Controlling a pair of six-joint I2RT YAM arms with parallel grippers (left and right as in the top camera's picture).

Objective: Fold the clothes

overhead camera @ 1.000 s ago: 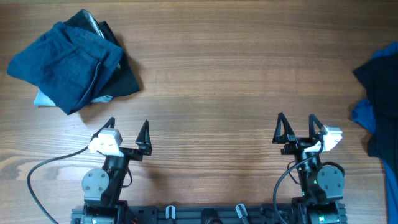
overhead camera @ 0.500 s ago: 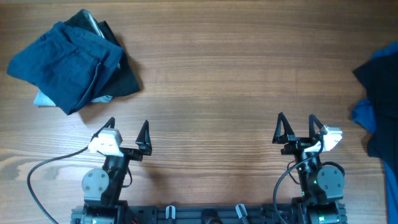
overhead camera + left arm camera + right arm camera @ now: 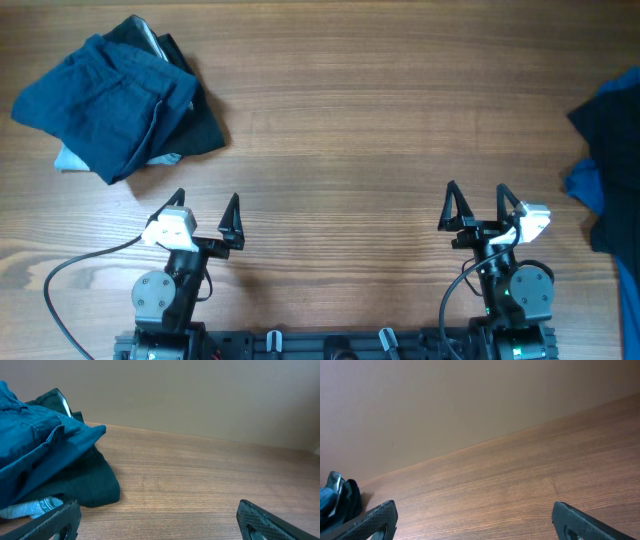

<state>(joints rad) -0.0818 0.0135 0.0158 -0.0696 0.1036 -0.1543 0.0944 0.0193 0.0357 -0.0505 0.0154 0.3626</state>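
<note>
At far left, the dark blue shorts (image 3: pixel 105 105) lie ahead-left of the left gripper (image 3: pixel 205 197), well apart from the right gripper (image 3: pixel 477 188); both sets of jaws wide, empty.

- I see dark blue shorts (image 3: pixel 100 100) bunched at the table's (image 3: pixel 350 150) far-left corner, lying on a black garment (image 3: pixel 203 130) and a pale blue garment (image 3: pixel 68 158).
- Crumpled dark and blue clothes (image 3: pixel 610 140) lie at the table's right edge.

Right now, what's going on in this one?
Nothing is being handled. The left hand and right hand sit open and empty at the near edge of the brown wooden table. Crumpled dark blue fabric shorts top a heap at far left; more blue and navy fabric lies at the right edge.
</note>
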